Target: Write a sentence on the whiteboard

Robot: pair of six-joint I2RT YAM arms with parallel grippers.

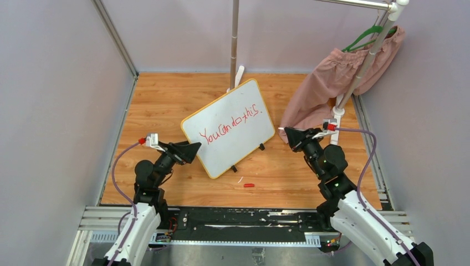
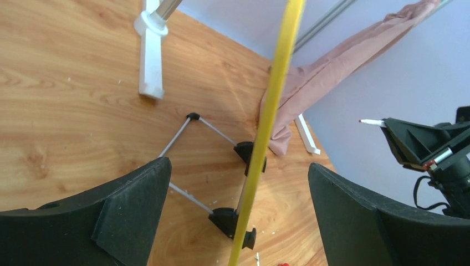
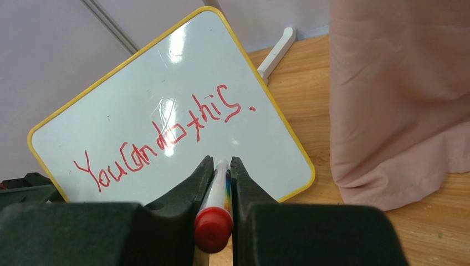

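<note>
Top external view: we list the whiteboard (image 1: 230, 128) propped on the wooden table (image 1: 161, 94) on its black clip feet, tilted corner-up between the two arms, bearing the sentence (image 1: 230, 125) "You can do this." in red, one slanted line that looks complete to us. A small red marker cap (image 1: 249, 184) lies on the table near the board's lower corner; a pink garment (image 1: 327, 91) hangs from a white rack (image 1: 360, 66) at the far right. The left gripper (image 1: 191, 148) sits just beside the board's left edge, the right gripper (image 1: 292, 134) just off its right corner. Left wrist view: fingers (image 2: 133, 194) spread wide with nothing between them but the board's yellow rim (image 2: 271, 111) seen edge-on, apart from both pads; wire stand and clip feet (image 2: 244, 151) behind. Right wrist view: jaws closed narrowly on a red marker (image 3: 216, 216), tip pointing toward the board, short of its surface. Handling note: we judge the board light, stiff and slick-faced (the ink would smear under a pad), apt to tip on its thin stand; best taken by the rim at an edge, clear of the lettering.
</note>
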